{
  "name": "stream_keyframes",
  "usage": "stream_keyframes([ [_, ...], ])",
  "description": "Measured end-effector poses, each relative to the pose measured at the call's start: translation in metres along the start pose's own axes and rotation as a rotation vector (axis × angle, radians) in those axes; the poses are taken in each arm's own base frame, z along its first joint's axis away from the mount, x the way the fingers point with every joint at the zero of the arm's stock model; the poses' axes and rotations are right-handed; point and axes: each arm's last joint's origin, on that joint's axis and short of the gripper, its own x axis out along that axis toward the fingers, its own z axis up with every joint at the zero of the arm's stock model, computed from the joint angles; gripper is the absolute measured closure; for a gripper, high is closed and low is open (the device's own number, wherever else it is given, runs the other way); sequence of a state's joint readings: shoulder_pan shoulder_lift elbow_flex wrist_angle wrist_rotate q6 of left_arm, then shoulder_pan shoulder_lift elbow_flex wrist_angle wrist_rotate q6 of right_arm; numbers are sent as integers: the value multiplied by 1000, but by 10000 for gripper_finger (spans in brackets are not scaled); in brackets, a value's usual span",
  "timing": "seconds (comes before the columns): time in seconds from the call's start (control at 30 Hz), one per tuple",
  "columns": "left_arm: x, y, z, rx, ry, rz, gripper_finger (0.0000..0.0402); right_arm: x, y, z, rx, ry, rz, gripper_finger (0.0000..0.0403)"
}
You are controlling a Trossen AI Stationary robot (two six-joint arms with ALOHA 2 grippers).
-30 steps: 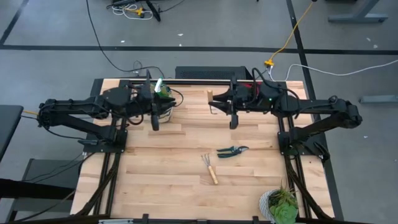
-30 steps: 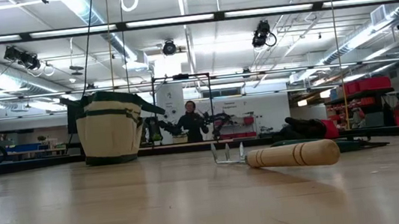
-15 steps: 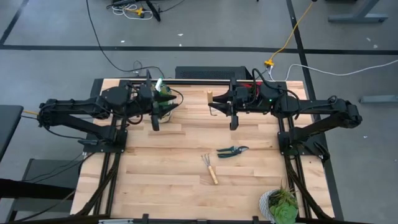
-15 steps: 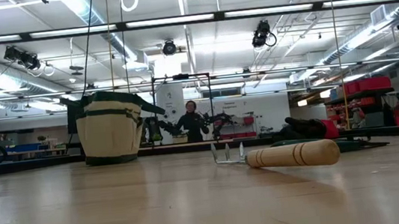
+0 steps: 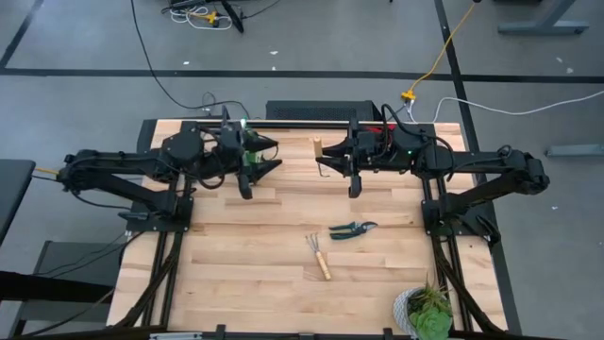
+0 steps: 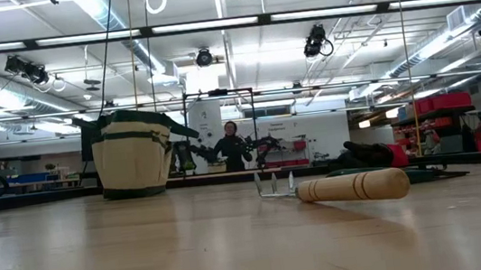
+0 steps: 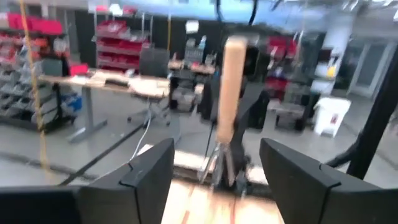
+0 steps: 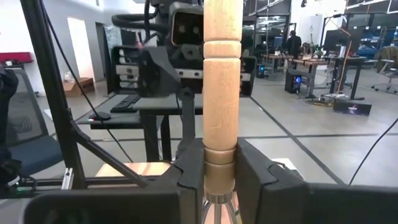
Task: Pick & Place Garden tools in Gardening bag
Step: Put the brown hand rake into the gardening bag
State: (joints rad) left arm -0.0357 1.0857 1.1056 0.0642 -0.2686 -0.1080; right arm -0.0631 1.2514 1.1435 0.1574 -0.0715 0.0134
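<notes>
My right gripper point(image 5: 327, 157) is over the far middle of the table, shut on a wooden-handled rake point(image 8: 221, 74) that stands upright. My left gripper point(image 5: 271, 156) faces it, open, with nothing between its fingers point(image 7: 144, 180). It is just right of the beige gardening bag point(image 6: 134, 153), which the left arm mostly hides from above. A second rake point(image 5: 318, 255) and the dark-handled shears point(image 5: 352, 229) lie flat on the table near its middle. The red-and-black gloves point(image 6: 374, 153) lie under my right arm. My right gripper pinches the rake between its two fingers at the metal collar at the handle's lower end point(image 8: 219, 163). The fingers point level, coming from the table's right side, and lie across the rake. The rake is upright, handle up point(image 5: 318, 146), lifted clear of the table.
A grey-potted leafy plant point(image 5: 425, 312) stands at the near right corner. The near left of the tabletop point(image 5: 226, 274) is bare wood. A rail point(image 5: 293, 123) runs along the far edge behind both grippers.
My left gripper has opened wide and has gone toward the table's right, from over the bag toward the right gripper. The right gripper and its rake have kept still.
</notes>
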Motion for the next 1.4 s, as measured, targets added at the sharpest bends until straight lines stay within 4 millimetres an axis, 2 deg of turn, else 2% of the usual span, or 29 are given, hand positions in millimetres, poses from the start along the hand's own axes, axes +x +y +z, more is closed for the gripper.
stream_keyframes([
  [0.2,10,-3,-1,4,-47,-48,143,0,0,-1,6,11,0,348],
  [0.53,24,-1,-4,1,-88,-93,146,0,0,-1,7,13,0,348],
  [0.8,30,5,-4,1,-112,-91,147,0,0,-3,16,26,-1,348],
  [1.17,51,14,-13,-19,-138,-112,147,0,0,-5,19,49,-1,346],
  [1.4,62,16,-1,-8,-125,-125,147,0,0,-5,19,48,-1,346],
])
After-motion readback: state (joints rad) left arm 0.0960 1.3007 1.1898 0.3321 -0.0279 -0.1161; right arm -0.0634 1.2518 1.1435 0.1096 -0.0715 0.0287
